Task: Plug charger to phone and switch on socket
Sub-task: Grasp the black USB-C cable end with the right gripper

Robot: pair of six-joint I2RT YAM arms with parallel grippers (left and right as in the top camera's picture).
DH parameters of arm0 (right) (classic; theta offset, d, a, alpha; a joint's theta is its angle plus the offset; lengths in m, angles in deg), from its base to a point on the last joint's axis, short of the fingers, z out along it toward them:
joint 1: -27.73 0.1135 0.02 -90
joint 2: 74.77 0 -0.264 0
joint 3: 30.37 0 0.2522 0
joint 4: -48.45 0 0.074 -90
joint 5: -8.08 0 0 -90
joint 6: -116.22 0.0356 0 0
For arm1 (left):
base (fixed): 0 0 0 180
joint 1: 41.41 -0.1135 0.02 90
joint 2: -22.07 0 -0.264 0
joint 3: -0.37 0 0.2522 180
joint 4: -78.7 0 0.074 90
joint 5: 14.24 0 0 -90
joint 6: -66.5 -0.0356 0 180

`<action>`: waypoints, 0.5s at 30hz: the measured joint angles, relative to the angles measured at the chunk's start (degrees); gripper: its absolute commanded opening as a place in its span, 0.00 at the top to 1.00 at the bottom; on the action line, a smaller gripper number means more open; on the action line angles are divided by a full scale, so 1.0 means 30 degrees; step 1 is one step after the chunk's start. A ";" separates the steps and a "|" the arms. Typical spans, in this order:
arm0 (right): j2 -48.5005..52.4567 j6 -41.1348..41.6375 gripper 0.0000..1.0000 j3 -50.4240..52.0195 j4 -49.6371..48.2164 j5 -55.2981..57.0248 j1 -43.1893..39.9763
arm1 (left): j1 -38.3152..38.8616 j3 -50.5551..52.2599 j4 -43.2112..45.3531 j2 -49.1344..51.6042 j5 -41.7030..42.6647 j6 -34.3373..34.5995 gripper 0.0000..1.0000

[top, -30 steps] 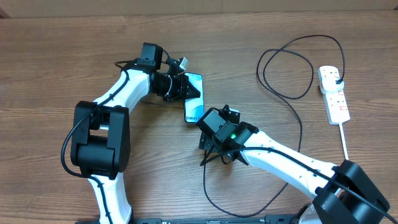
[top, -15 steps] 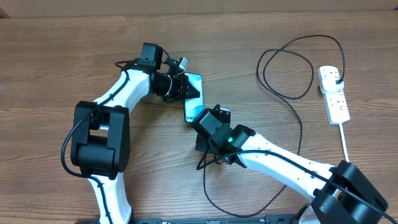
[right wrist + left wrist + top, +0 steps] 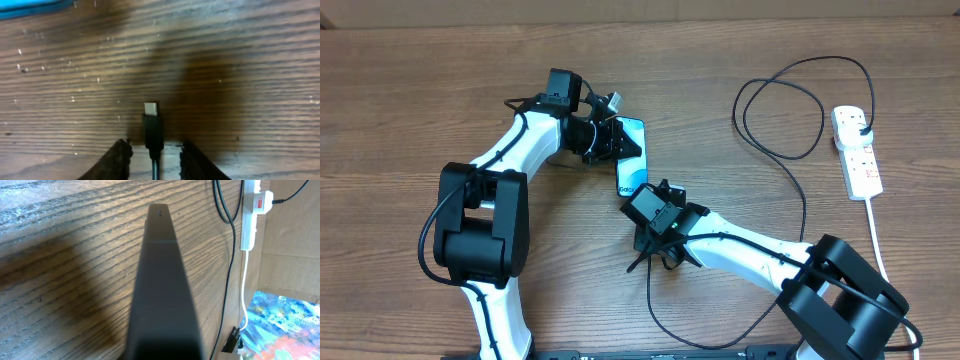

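Charger connector (image 3: 151, 125): unplugged, near phone (image 3: 633, 165), between half-open right gripper (image 3: 152, 150) jaws, ungripped. Left gripper (image 3: 608, 140): clamps phone. Socket (image 3: 857, 150) switch: pending.

phone (image 3: 632, 165) mid-table (image 3: 410, 80), its far end in my left gripper (image 3: 607, 138), my right gripper (image 3: 152, 147) just near its other end, charger (image 3: 152, 127) tip between my right fingers (image 3: 119, 156), not touching, socket (image 3: 857, 150) far right, well apart

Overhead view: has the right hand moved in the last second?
Yes. The right hand slid left, closing on the charger tip near the lower end of the phone, which stayed put.
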 measured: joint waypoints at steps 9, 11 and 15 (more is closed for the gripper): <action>-0.0007 0.0000 0.78 -0.0022 0.0612 -0.0583 -0.0007 | -0.0007 0.0000 0.0007 0.0000 0.0000 0.0000 0.96; -0.0007 -0.0073 0.90 -0.0022 0.0678 -0.0590 -0.0007 | -0.0007 0.0000 0.0000 0.0000 -0.0007 0.0000 0.96; 0.0000 0.0029 0.96 -0.0007 0.0772 -0.0794 0.0000 | -0.0007 0.0000 0.0000 0.0000 -0.0058 0.0000 0.96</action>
